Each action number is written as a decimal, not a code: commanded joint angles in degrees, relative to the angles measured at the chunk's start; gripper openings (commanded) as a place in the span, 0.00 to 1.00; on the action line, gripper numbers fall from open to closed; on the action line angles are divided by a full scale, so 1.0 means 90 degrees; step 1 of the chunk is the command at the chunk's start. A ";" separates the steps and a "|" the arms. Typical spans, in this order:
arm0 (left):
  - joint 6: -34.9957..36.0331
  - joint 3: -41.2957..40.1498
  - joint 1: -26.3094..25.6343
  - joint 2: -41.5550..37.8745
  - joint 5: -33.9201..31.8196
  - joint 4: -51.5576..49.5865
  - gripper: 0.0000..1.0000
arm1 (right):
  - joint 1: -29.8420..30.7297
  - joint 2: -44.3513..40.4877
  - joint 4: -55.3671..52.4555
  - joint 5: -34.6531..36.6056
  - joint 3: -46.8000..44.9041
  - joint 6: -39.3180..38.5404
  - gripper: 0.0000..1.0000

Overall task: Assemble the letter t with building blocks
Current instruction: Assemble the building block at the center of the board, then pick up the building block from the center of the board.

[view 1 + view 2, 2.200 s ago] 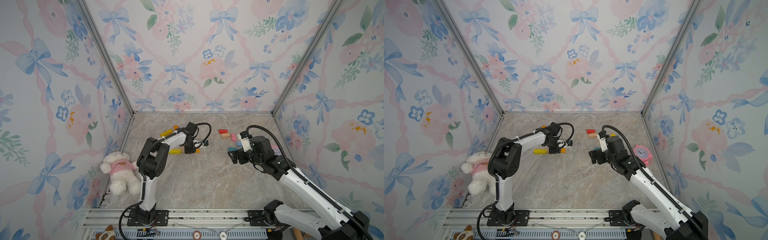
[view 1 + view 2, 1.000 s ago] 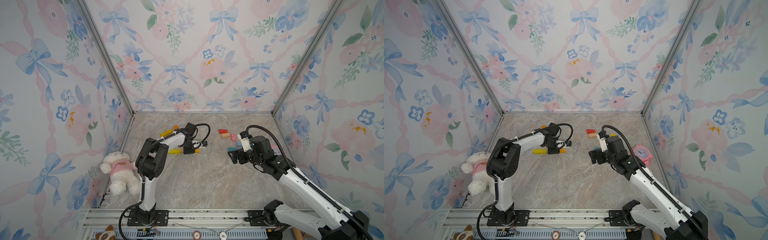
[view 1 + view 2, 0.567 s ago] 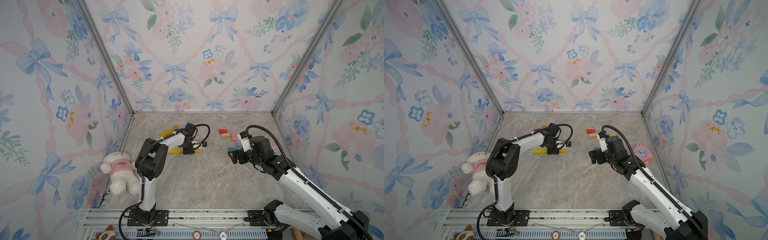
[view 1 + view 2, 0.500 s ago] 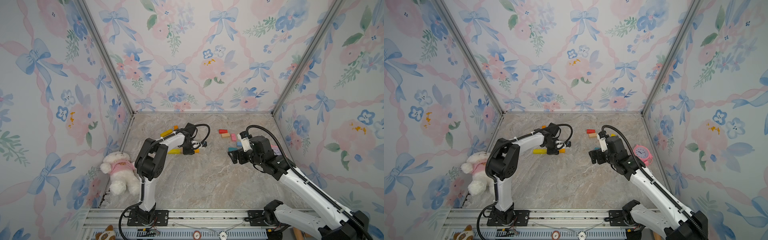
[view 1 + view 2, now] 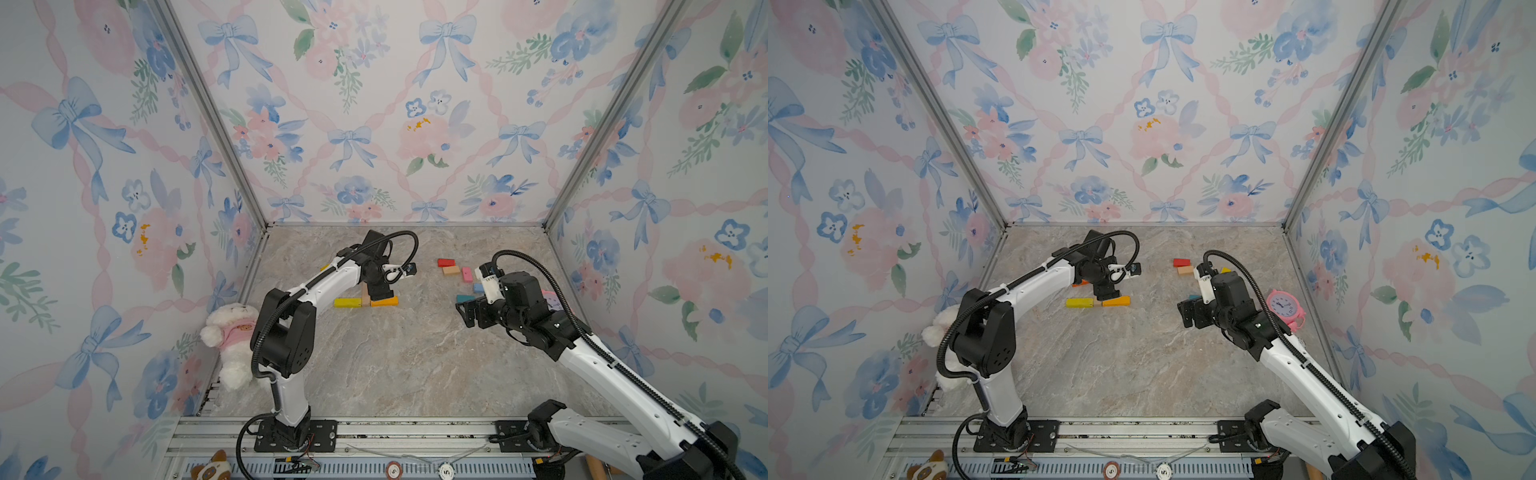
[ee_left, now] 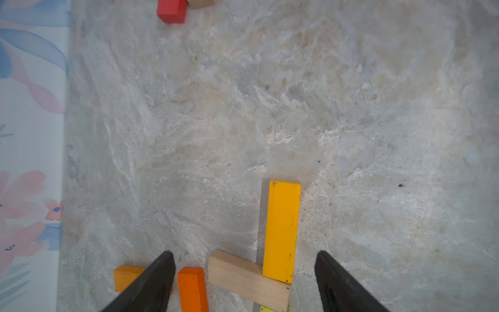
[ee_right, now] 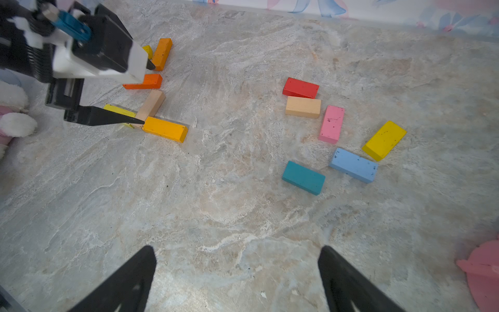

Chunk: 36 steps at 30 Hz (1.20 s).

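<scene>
A yellow block (image 7: pixel 118 110) and an amber block (image 7: pixel 165 129) lie end to end in a line. A tan block (image 7: pixel 151 104) meets them at the joint, at a slight slant. My left gripper (image 6: pixel 244 252) is open, low over the tan block (image 6: pixel 247 278), and grips nothing. An orange block (image 6: pixel 191 289) also lies between its fingers (image 6: pixel 159 272), beside the amber block (image 6: pixel 282 232). In a top view the left gripper (image 5: pixel 380 293) hides part of this group. My right gripper (image 7: pixel 237 251) is open and empty above bare floor, seen in a top view (image 5: pixel 465 313).
Loose short blocks lie right of centre: red (image 7: pixel 300 87), peach (image 7: pixel 303 107), pink (image 7: pixel 331 123), yellow (image 7: pixel 384 140), blue (image 7: pixel 353 164), teal (image 7: pixel 303 177). Another orange block (image 7: pixel 162 52) lies behind the left gripper. A plush bear (image 5: pixel 230 336) leans at the left wall and a pink clock (image 5: pixel 1283 307) sits at the right wall.
The left gripper's jaws have spread apart over the tan block. The left gripper has risen, the right arm has not shifted and the blocks lie where they were.
</scene>
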 commanded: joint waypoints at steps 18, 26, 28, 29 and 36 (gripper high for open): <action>-0.1755 0.0675 0.1463 -0.0515 -0.0618 0.0536 0.87 | -0.0101 -0.0007 -0.0169 0.0145 0.0136 -0.0130 0.96; -0.0998 0.0215 0.1764 -0.0340 -0.0466 0.0590 0.85 | -0.0101 0.0006 -0.0149 0.0122 0.0131 -0.0111 0.96; -0.0969 0.0252 0.1793 -0.0209 -0.0509 0.0587 0.84 | -0.0096 0.0006 -0.0144 0.0125 0.0126 -0.0117 0.96; -0.0946 0.0279 0.1815 -0.0126 -0.0488 0.0593 0.83 | -0.0096 0.0006 -0.0150 0.0129 0.0131 -0.0123 0.96; -0.0761 0.0384 0.1862 0.0501 -0.0429 0.0575 0.80 | -0.0101 -0.0024 -0.0180 0.0129 0.0124 -0.0122 0.96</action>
